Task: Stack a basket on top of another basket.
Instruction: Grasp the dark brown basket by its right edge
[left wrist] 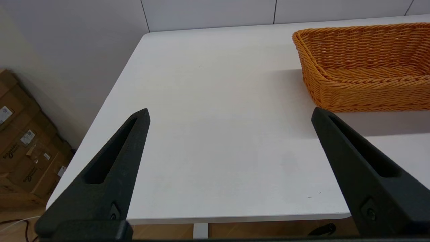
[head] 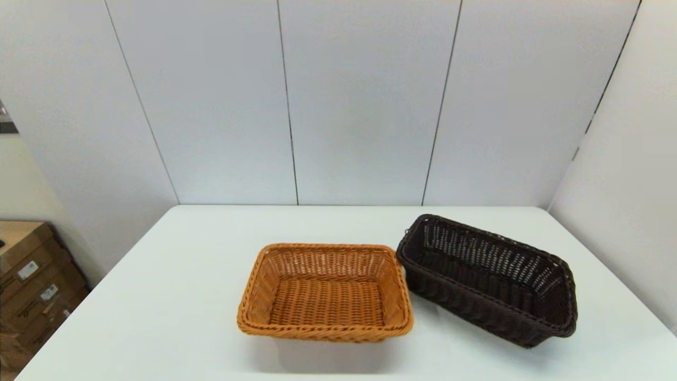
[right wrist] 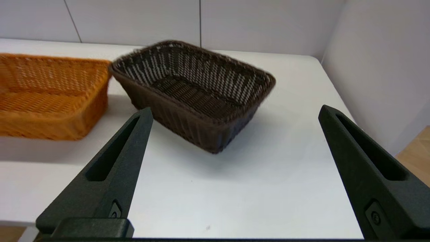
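Two woven baskets on a white table [head: 185, 296], both arms held back at the near edge. The dark brown, near-black rectangular wicker basket [head: 489, 280] with flared sides and a braided rim stands upright on the robot's right half of the table, turned at an angle to the table edge. Just beside it, toward the centre, stands the orange-tan rectangular wicker basket [head: 325, 292] of similar size, set square to the near edge; their nearest corners are close together, and contact cannot be confirmed. Both are empty and open upward, which would let one nest in the other.

The right gripper [right wrist: 235, 112] hovers at the near edge with its two black fingers spread wide and holding nothing; the dark basket lies ahead between the fingertips, a placing that suits an approach to its near wall or rim. The left gripper [left wrist: 230, 114] is likewise released and empty, over bare table, with the orange-tan basket off to one side; this arm appears idle. Neither arm shows in the head view.

Judged from this layout, stacking has not begun. Brown cardboard boxes [head: 31, 286] on the floor beyond the table's left edge carry white labels and dark print, too small to read. No other writing is visible.
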Robot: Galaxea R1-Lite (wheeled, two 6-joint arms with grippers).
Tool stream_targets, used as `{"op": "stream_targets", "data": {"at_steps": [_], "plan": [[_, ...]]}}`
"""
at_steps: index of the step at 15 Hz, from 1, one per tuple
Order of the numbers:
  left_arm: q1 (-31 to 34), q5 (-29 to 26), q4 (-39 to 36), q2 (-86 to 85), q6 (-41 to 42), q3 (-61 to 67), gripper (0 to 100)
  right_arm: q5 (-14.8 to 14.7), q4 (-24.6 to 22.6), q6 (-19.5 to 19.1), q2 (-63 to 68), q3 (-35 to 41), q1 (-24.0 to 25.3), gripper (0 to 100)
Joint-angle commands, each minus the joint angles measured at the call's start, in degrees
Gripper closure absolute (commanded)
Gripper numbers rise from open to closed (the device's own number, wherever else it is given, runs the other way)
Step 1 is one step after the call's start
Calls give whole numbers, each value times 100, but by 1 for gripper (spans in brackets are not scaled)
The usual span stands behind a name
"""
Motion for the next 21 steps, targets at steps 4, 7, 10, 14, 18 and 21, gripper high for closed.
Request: {"op": "stream_targets", "data": {"at_steps": [4, 7, 10, 14, 18, 21], "plan": [[-2, 0, -1, 7, 2, -1, 0, 141, 86, 57, 4188, -2558, 11, 0], [-2, 0, 8, 7, 2, -1, 0, 115, 227, 75, 5427, -2927, -33, 0], [-2, 0, 8, 7, 2, -1, 0, 159, 1835, 787, 6262, -3586, -15, 0], [-2, 0, 8, 7, 2, -1, 0, 141, 2530, 1525, 7334, -4272, -24, 0], [-2, 0, 8, 7, 2, -1, 0, 132, 3241, 2035, 8371, -5221, -15, 0], [-2, 0, 8, 7, 2, -1, 0, 124, 3496, 2158, 8943, -5704, -33, 0]]}}
